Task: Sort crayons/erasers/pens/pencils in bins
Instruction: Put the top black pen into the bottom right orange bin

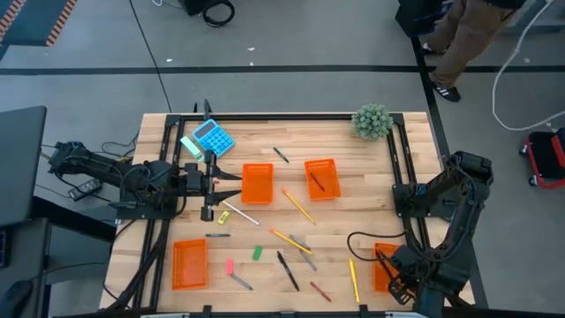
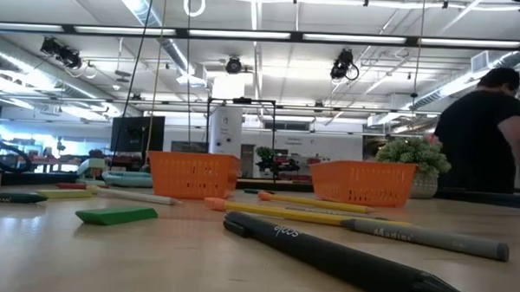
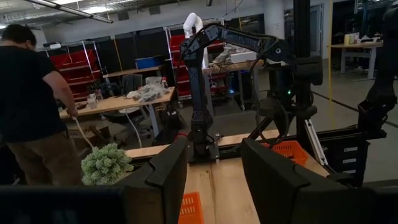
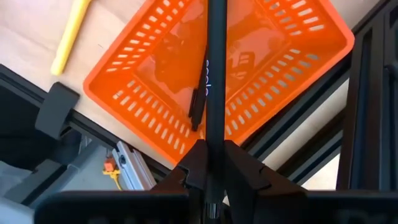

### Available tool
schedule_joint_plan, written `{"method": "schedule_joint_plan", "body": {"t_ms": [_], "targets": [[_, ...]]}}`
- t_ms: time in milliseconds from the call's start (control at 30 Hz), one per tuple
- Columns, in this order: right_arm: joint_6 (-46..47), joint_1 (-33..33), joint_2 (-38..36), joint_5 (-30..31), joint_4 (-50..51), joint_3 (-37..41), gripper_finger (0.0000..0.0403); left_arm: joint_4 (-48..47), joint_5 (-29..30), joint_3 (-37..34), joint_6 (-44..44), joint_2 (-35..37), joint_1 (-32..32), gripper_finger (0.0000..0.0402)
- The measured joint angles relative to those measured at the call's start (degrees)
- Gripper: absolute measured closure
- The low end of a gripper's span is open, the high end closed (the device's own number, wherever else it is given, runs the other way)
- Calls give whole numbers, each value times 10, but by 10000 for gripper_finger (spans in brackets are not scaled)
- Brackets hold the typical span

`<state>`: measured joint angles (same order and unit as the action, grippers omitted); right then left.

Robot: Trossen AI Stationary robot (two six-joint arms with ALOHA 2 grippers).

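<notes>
My right gripper [image 1: 394, 276] is at the table's near right corner, over an orange bin [image 4: 155, 81], and is shut on a black pen [image 4: 208, 74]. My left gripper [image 1: 231, 185] is open and empty at the left, pointing at another bin [image 1: 258, 183]; its fingers show apart in the left wrist view [image 3: 214, 168]. Two more bins stand at the far middle [image 1: 322, 177] and near left [image 1: 189, 263]. Pencils [image 1: 298, 205], black pens [image 1: 288, 269], a yellow pen [image 1: 354, 278], pink [image 1: 229, 264], green [image 1: 258, 253] and yellow [image 1: 223, 216] erasers and crayons [image 1: 320, 291] lie flat on the table. My right gripper pinches the black pen's shaft [image 4: 213, 134] between its two fingers [image 4: 245, 165]. The fingers point down at the bin, and the pen runs along them and sticks out ahead over the bin's inside. Its far end is out of frame.
A blue calculator [image 1: 213, 139] lies at the far left and a small green plant [image 1: 372, 121] at the far right. A black metal frame [image 1: 402, 168] edges the table. A person [image 1: 468, 35] stands beyond the far right corner.
</notes>
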<state>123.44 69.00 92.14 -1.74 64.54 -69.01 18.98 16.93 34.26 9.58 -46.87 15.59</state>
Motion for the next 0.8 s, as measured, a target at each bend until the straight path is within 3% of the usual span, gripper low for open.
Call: {"method": "schedule_joint_plan", "body": {"t_ms": [467,800], "targets": [[6,-44,0,-65,-18,32,358,0,0,0,0,0,0,239],[7,-43,0,-55,-24,39,358,0,0,0,0,0,0,239]]}}
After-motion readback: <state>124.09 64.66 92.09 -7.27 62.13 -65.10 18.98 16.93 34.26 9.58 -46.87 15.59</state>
